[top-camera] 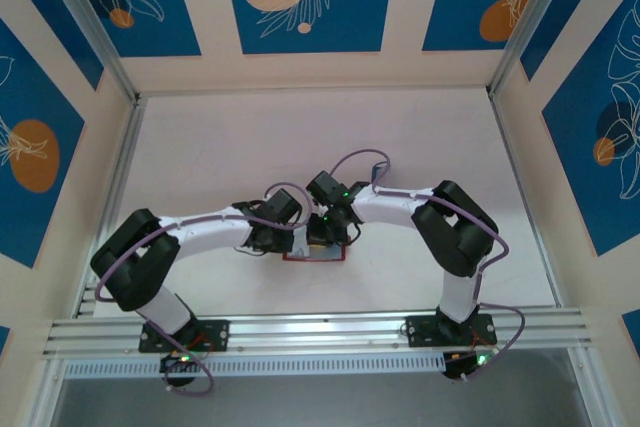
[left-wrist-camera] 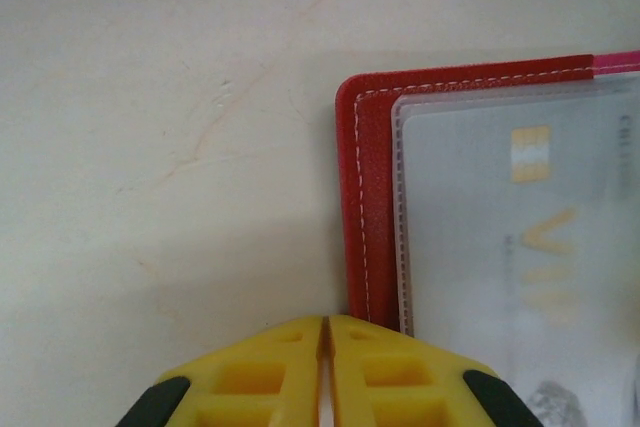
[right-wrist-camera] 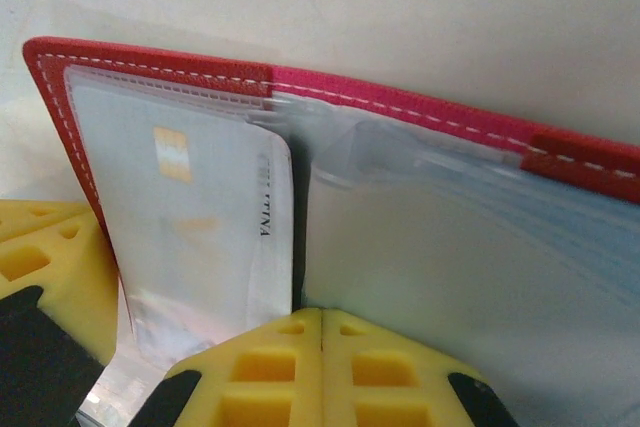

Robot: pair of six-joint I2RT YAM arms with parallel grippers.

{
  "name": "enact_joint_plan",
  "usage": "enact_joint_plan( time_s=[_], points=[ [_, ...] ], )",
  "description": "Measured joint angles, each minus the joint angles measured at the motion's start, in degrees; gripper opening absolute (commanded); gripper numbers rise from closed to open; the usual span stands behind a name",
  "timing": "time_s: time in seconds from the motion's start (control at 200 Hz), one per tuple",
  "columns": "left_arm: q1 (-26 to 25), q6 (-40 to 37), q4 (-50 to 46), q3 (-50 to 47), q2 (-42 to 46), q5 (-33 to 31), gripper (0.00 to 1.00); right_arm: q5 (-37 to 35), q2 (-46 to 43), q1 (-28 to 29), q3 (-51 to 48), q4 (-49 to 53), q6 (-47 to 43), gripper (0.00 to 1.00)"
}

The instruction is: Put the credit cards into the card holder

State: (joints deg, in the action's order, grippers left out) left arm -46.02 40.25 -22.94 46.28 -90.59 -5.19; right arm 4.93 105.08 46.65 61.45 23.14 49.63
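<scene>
Red stitched card holder [top-camera: 318,257], folded open and lying flat on the pale marbled worktop [left-wrist-camera: 150,147], midway between the two arms and in front of their bases.

Left fingers [left-wrist-camera: 255,377], yellow, slightly apart with nothing between them, sit right at the holder's red edge. Right fingers [right-wrist-camera: 265,377], also yellow, are closed tip to tip against the clear plastic sleeves [right-wrist-camera: 430,247]. Can't tell whether they pinch a film.

Pale credit card with gold chip [right-wrist-camera: 180,197] sits under the left-hand sleeve. Its pale edge with dark lettering lies by the spine, perhaps not fully seated.

Risks, as I judge them:
- A push from the right fingers could buckle the floppy sleeve, or skid the card over it rather than inside.
- If the left fingers slip off the edge, the holder would likely slide on the smooth worktop.
- Both arms crowd one spot, so a collision is possible.
</scene>
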Motion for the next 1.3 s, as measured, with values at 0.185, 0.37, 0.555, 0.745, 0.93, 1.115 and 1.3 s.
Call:
enact_joint_plan(
  time_s=[0.185,0.37,0.555,0.745,0.93,1.115,1.3],
  points=[
    [-0.02,1.92,0.59,-1.29,1.84,0.26,0.11,-2.71,-3.61,-0.63,-0.17,1.42,-3.28,0.00],
    [-0.28,3.65,-3.19,-1.75,9.01,0.20,0.13,-4.98,-8.94,-3.63,-0.15,3.91,-7.45,0.00],
    [-0.28,3.41,-7.72,3.10,12.68,0.07,0.16,-5.68,-9.64,-5.53,-0.48,5.22,-9.88,0.09],
    [-0.28,1.60,-7.26,9.51,7.34,1.77,0.15,-5.40,-11.56,-8.00,-2.27,4.96,-12.00,0.15],
    [-0.28,0.28,-5.42,11.28,-0.66,3.82,0.12,-4.87,-8.81,-7.23,-1.84,4.98,-12.41,0.14],
    [0.55,-0.31,-3.15,10.99,-4.17,5.68,0.11,-5.01,-4.44,-5.57,-1.31,5.46,-12.41,0.16],
    [1.03,-0.33,-0.57,8.07,-5.62,6.29,0.10,-6.62,-1.88,-4.85,1.36,6.91,-12.35,0.15]
  ],
)
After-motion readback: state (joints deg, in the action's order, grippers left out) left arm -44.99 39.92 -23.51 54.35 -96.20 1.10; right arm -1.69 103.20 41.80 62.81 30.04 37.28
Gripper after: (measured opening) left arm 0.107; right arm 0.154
